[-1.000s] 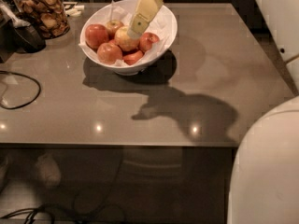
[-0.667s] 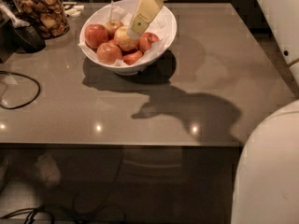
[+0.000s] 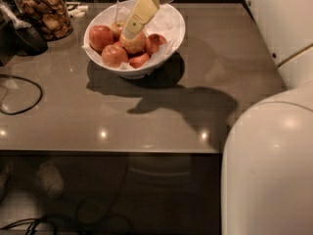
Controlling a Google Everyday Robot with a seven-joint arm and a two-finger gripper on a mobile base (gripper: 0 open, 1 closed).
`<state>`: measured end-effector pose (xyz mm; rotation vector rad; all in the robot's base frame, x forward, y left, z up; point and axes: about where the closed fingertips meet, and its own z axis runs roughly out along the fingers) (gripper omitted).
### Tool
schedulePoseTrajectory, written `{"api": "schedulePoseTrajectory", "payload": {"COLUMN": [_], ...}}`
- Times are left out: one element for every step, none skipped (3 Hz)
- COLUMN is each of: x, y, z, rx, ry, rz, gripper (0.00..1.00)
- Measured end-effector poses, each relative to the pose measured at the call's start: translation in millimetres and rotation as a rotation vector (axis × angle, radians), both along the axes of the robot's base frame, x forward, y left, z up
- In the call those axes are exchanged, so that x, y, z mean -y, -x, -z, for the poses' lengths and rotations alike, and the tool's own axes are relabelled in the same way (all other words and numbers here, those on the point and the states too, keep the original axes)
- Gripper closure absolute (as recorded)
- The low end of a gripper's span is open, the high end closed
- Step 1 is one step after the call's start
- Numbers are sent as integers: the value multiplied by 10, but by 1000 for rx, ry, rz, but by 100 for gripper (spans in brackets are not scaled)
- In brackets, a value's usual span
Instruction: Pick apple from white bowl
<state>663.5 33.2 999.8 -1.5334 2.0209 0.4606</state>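
Observation:
The white bowl (image 3: 146, 72) stands at the back of the grey table, lined with white paper. It holds several apples. The pale yellow-gold apple (image 3: 136, 44) lies in its middle, with redder apples (image 3: 100, 35) to its left and front-left (image 3: 114, 56). My gripper (image 3: 130, 33), cream-yellow, reaches down from the top edge into the bowl. Its tip rests right over the top of the pale apple and hides part of it.
A glass jar of brown snacks (image 3: 44, 11) stands at the back left beside a dark object (image 3: 24, 39). A black cable (image 3: 19, 94) loops on the left of the table. The table's front edge (image 3: 112, 151) runs across the middle. My white body (image 3: 269, 170) fills the right.
The gripper has moved slightly left and lower in the bowl, closer onto the pale apple. The bowl and the apples have not moved.

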Motion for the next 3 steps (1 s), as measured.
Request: {"api": "schedulePoseTrajectory", "payload": {"x": [12, 65, 99], "y": [-122, -209, -265], "z": [92, 179, 249], "rx": [-17, -29, -39], "ry": [-8, -10, -15], "rz": [39, 74, 95], "gripper": [0, 0, 1]}}
